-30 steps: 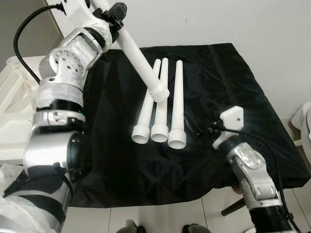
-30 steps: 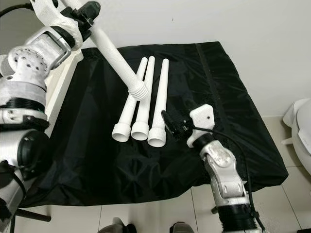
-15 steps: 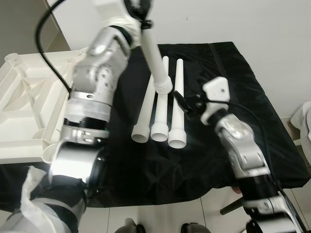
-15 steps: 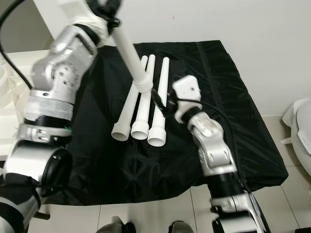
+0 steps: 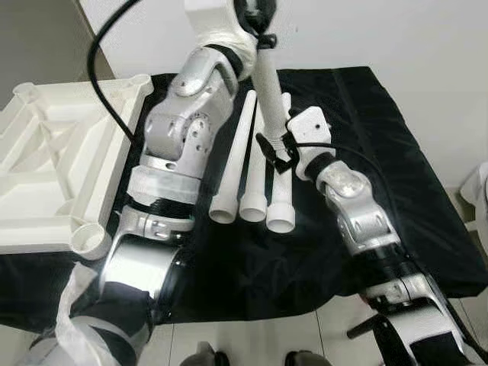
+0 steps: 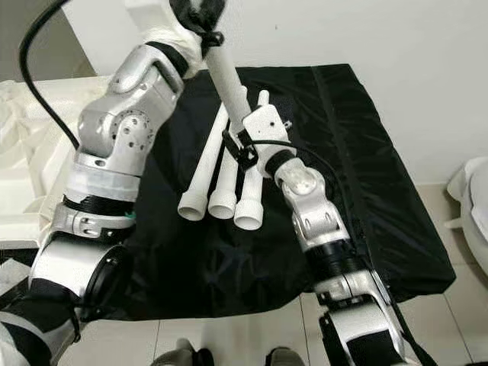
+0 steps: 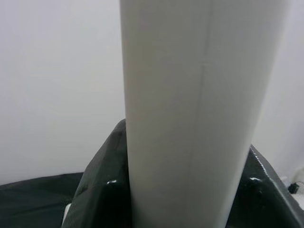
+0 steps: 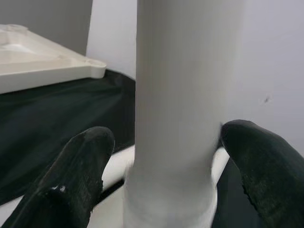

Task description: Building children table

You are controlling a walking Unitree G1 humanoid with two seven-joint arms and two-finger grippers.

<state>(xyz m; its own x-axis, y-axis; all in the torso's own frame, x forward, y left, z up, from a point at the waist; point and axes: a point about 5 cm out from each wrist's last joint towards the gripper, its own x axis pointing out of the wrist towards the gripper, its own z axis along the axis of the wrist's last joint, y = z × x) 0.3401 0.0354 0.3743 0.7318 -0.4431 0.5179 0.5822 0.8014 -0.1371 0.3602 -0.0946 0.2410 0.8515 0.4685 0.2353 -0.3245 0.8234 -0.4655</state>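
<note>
The black cloth (image 5: 396,198) is covering the whole work surface, and the white tabletop piece (image 5: 53,175) is sitting upside down at about 9 o'clock, overlapping the cloth's left edge. Three white table legs (image 5: 250,175) are lying side by side near the middle of the cloth, wide open ends pointing toward 6 o'clock, narrow ends toward 12. A fourth leg (image 5: 268,91) is being held up in the air over them, tilted and running from 12 o'clock down toward the center. The left gripper (image 5: 255,17) is clamped tight on its upper end, fingers pressing both sides. The right gripper (image 5: 273,150) is sitting at the lower end of that leg, fingers (image 8: 85,166) spread on either side of it, one barely touching, not squeezing it.
</note>
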